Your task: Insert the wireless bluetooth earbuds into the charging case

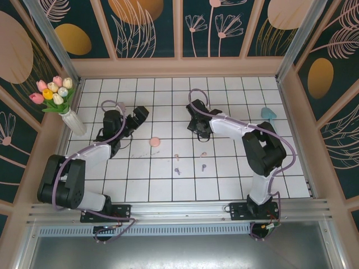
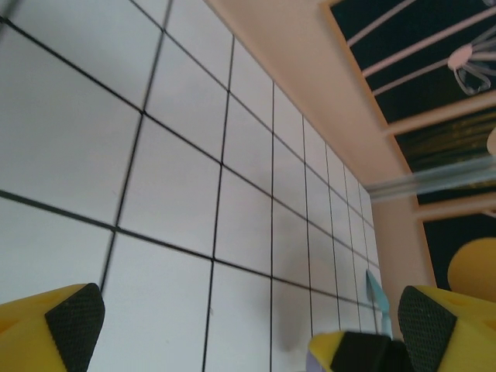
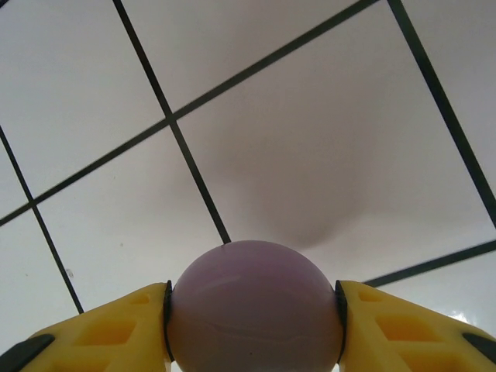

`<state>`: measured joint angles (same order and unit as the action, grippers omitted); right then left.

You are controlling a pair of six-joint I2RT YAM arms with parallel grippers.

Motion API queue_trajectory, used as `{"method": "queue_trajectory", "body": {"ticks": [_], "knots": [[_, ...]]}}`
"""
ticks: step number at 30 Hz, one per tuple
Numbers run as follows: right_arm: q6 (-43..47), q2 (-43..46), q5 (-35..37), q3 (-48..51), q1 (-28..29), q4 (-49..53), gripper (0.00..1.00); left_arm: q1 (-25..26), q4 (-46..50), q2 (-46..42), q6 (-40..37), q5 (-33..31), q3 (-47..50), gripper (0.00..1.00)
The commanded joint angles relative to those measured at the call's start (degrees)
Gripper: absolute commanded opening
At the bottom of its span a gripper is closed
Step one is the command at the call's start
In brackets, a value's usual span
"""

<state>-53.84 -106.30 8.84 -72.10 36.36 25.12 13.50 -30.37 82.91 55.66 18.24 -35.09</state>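
Right gripper clamped the purple case, left gripper stood apart and empty, four buds lay loose on mid-table tiles; risk: the round, smooth case could squirt free if squeezed off-centre.

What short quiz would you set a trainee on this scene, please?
1. True or false: the right gripper is shut on a rounded purple object.
2. How many earbuds lie loose on the tiled table?
3. The left gripper is: A) open with nothing between its fingers; B) shut on an earbud; C) shut on the purple object.

Key: 1 true; 2 four, two pink and two purple; 3 A.
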Motion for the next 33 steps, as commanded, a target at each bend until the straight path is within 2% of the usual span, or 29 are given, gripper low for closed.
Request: {"method": "queue_trajectory", "body": {"ticks": [1, 9, 17, 18, 23, 29, 33], "knots": [[2.8, -2.2, -0.7, 0.3, -0.4, -1.1, 0.46, 3.4, -4.3, 2.6, 1.3, 0.6, -2.1, 0.99], [2.9, -1.1, -3.2, 2.2, -1.9, -3.2, 0.46, 8.9, -10.8, 6.4, 2.2, 0.1, -2.2, 0.99], [1.2, 2.0, -12.4, 2.0, -4.7, -7.5, 0.47, 12.2, -23.7, 9.2, 1.4, 2.1, 1.9, 0.97], [0.7, 2.4, -13.6, 1.8, -6.4, -8.2, 0.47, 12.7, -24.9, 10.0, 1.2, 2.2, 2.0, 0.97], [-2.4, 3.4, -18.6, 0.9, -8.3, -11.2, 0.47, 15.8, -28.2, 14.1, -0.2, 2.4, 0.0, 0.96], [-5.8, 4.2, -21.9, 0.7, -9.3, -14.0, 0.47, 19.0, -30.4, 19.6, -1.4, 1.4, -2.9, 0.91], [-7.7, 4.5, -23.2, 0.6, -9.3, -15.1, 0.47, 20.9, -31.3, 22.7, -1.9, 0.5, -5.1, 0.84]]}}
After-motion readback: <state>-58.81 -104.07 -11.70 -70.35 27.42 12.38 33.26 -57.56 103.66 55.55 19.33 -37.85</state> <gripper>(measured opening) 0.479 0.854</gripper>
